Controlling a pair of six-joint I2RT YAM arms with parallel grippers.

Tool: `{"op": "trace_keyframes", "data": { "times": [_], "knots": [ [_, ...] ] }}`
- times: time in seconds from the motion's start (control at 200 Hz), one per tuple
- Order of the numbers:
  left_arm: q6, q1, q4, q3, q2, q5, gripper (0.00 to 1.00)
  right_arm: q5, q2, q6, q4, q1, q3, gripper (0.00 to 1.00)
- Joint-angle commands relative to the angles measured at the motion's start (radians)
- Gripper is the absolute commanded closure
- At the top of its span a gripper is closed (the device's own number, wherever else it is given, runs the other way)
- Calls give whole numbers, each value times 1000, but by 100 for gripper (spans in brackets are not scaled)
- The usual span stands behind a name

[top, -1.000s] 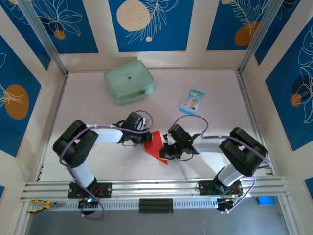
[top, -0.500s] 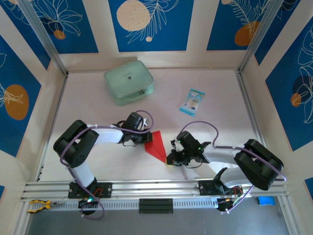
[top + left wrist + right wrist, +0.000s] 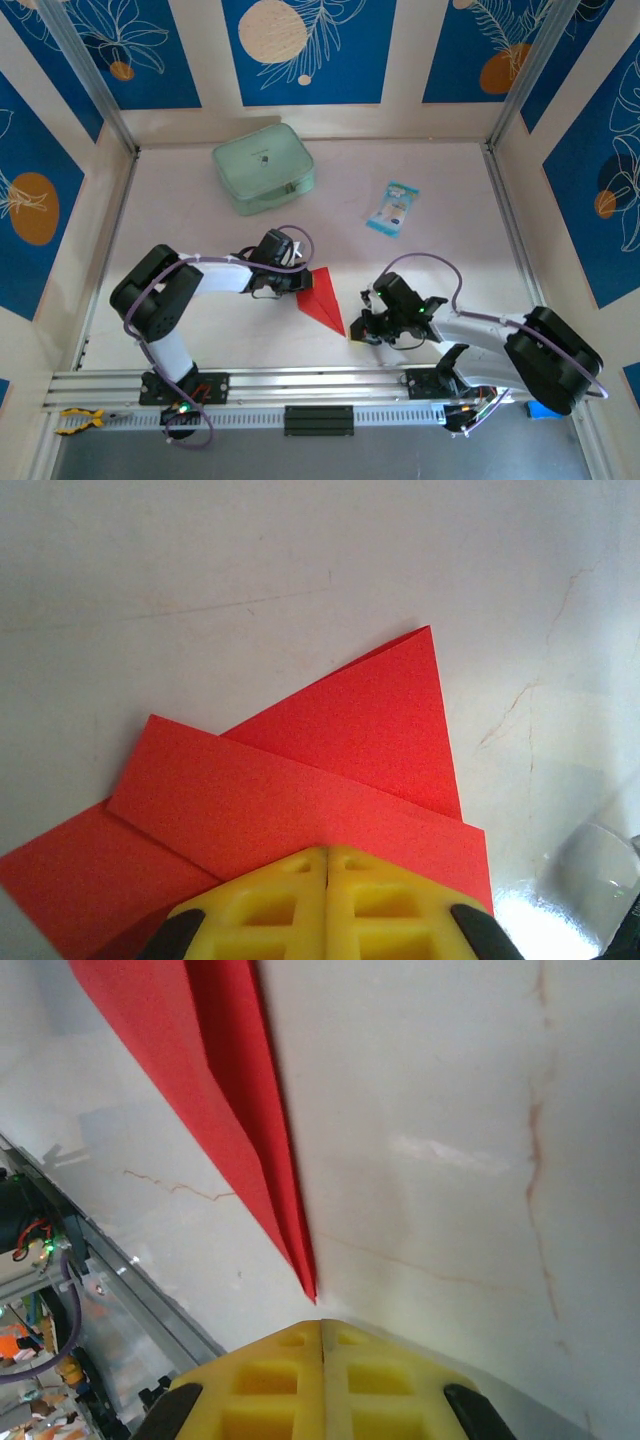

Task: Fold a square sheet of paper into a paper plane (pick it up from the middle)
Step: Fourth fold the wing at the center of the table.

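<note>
The red paper lies flat mid-table, folded into a narrow dart whose pointed nose aims at the near edge. My left gripper is shut, and its tips rest on top of the paper's wide far end. In the left wrist view the yellow fingertips press on layered red folds. My right gripper is shut and sits on the bare table just past the nose. In the right wrist view the paper's tip ends a little ahead of the closed gripper, with nothing held.
A pale green case sits at the back left. A small blue-white packet lies at the back right. An aluminium rail runs along the near edge, close behind the right gripper.
My right gripper slid off the paper toward the near right and now sits past its nose. The paper now lies flat as a narrow dart. The left gripper stayed put.
</note>
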Motion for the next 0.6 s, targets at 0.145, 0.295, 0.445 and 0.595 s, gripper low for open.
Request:
{"op": "trace_keyframes", "data": {
  "times": [0.145,0.295,0.445,0.595],
  "knots": [
    [-15,6,-80,-33,38,-58,94,-6,-31,86,-64,-12,50,89],
    [-27,6,-76,-33,32,-52,94,-10,10,125,-29,-7,51,81],
    [-34,12,-76,-34,28,-45,95,-16,37,147,-15,-1,49,72],
    [-41,18,-72,-36,25,-38,95,-27,47,160,6,4,49,71]
  ]
}}
